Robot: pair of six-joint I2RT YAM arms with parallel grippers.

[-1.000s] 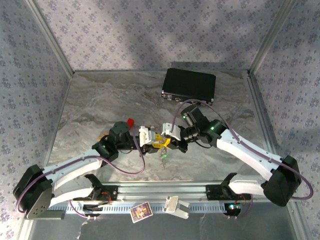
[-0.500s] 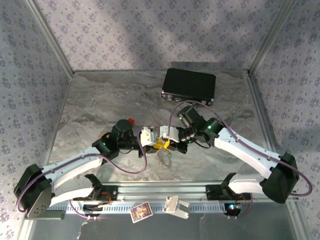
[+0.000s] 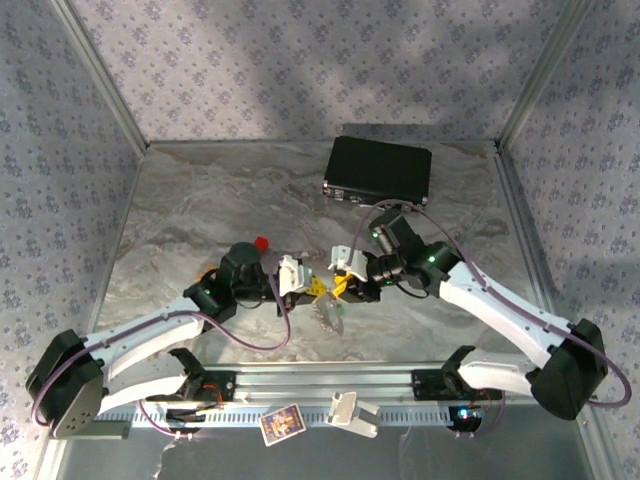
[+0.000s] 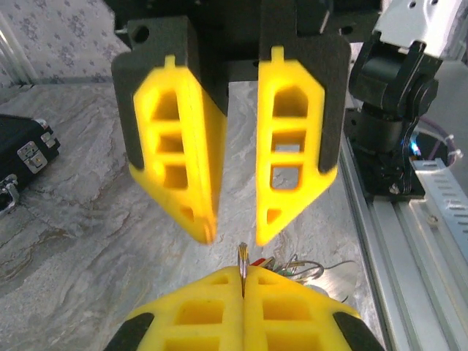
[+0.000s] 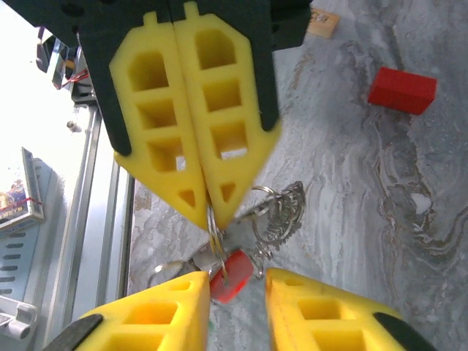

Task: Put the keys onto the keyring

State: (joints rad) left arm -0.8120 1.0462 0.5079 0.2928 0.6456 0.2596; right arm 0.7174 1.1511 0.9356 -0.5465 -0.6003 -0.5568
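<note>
My left gripper [image 3: 306, 291] [image 4: 243, 276] is shut on a thin silvery ring [image 4: 243, 257] that stands on edge between its yellow pads. From that ring a bunch hangs over the marble table: a red-headed key [image 5: 232, 276], a green-tinged one [image 4: 287, 268], small wire loops and the pale keyring [image 3: 328, 317] with its beaded chain [image 5: 287, 210]. Facing it, my right gripper [image 3: 341, 285] [image 5: 238, 287] is open, the red key head lying between its fingers with a gap on the right side.
A black case [image 3: 378, 170] lies at the back right. A red block [image 3: 262, 243] [image 5: 402, 90] sits just behind the left wrist. The metal rail [image 3: 320, 385] runs along the near edge, with a small card [image 3: 283, 423] and a white clip [image 3: 350, 412] beyond it.
The right gripper has opened and let go of the bunch, drawing slightly right. The left gripper has closed fully on the thin ring. The keys now hang from the left gripper.
</note>
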